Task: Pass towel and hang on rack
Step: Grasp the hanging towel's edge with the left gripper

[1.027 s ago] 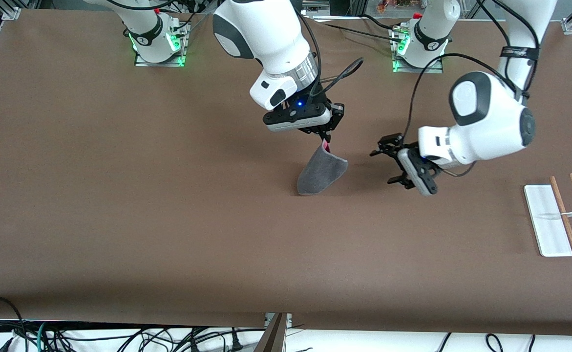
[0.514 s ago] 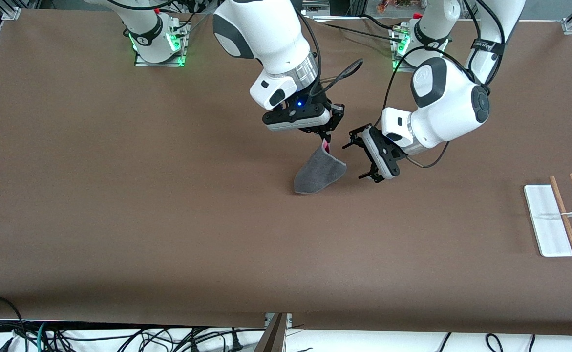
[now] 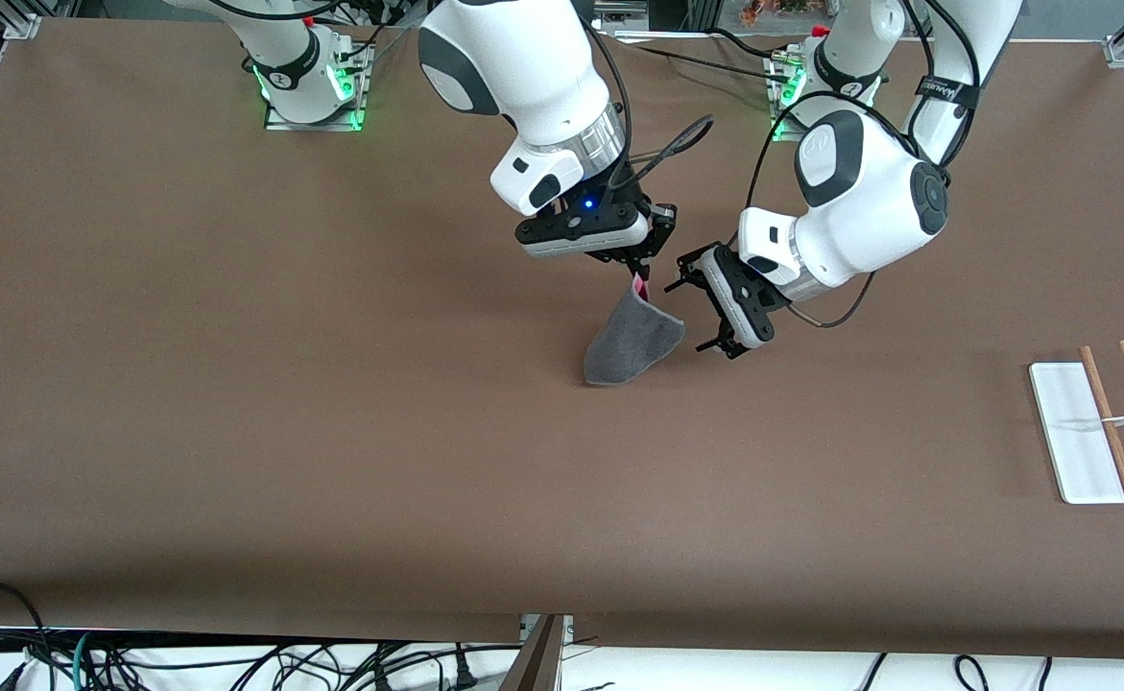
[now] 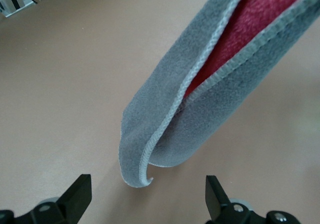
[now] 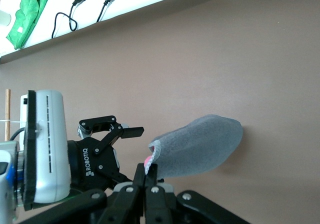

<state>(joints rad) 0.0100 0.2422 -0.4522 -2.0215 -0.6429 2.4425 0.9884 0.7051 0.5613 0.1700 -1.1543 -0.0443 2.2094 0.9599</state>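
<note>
Two arms reach over the brown table (image 3: 235, 384) and meet near its middle. From its base, the right arm bends down so that the right gripper (image 3: 640, 272) hangs over the middle of the table, its fingers pinched tight on the top corner of the towel (image 3: 633, 344). The left gripper (image 3: 704, 312) is just beside the towel, on the side toward the left arm's end of the table, turned sideways with its fingers spread wide, apart from the cloth.

Held by that one corner, the towel hangs down in a rough triangle and droops to a rounded lower end well above the table. It is dark grey and fuzzy outside. In the left wrist view it is folded over on itself, showing a pink-red inner side between the two grey layers and a thin pale stitched edge along the border (image 4: 200, 104). The right wrist view shows a speck of pink at the pinched corner (image 5: 200, 144).

Well apart, at the left arm's end of the table, is the rack (image 3: 1078, 441): a flat white base, two thin brown rods beside it, and a thin metal crosspiece between them.
</note>
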